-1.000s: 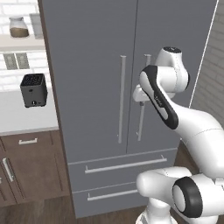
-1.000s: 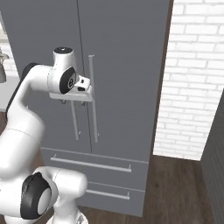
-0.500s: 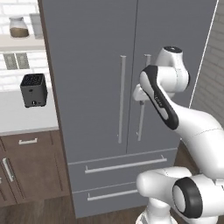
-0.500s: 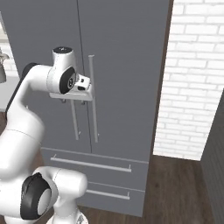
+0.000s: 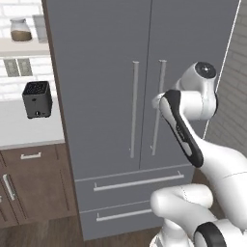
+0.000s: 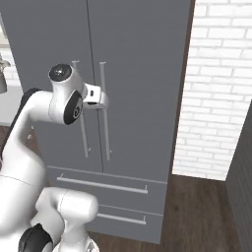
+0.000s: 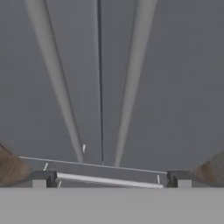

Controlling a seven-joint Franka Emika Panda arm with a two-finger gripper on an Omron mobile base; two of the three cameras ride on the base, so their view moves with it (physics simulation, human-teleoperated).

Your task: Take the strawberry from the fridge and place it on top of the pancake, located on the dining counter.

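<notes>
The fridge (image 5: 106, 72) is a tall grey French-door unit with both doors shut, so the strawberry is hidden. My gripper (image 5: 156, 101) hovers close in front of the right door's long vertical handle (image 5: 158, 106), about halfway up it. The right base view shows the gripper (image 6: 102, 100) just before the two handles (image 6: 104, 113). In the hand view the gripper (image 7: 111, 180) is open, its fingertips (image 7: 43, 179) wide apart with nothing between them, and both handles and the door seam run ahead of it. The pancake and the dining counter are out of view.
Two bottom fridge drawers (image 5: 135, 183) have horizontal bar handles. Left of the fridge, a black toaster (image 5: 37, 99) stands on a white counter (image 5: 19, 132) over brown cabinets (image 5: 29, 183). A white brick wall (image 6: 221, 98) rises to the fridge's right above the wood floor (image 6: 197, 211).
The hand has edged slightly closer to the fridge handles. The jaws have stayed open and the doors have stayed shut.
</notes>
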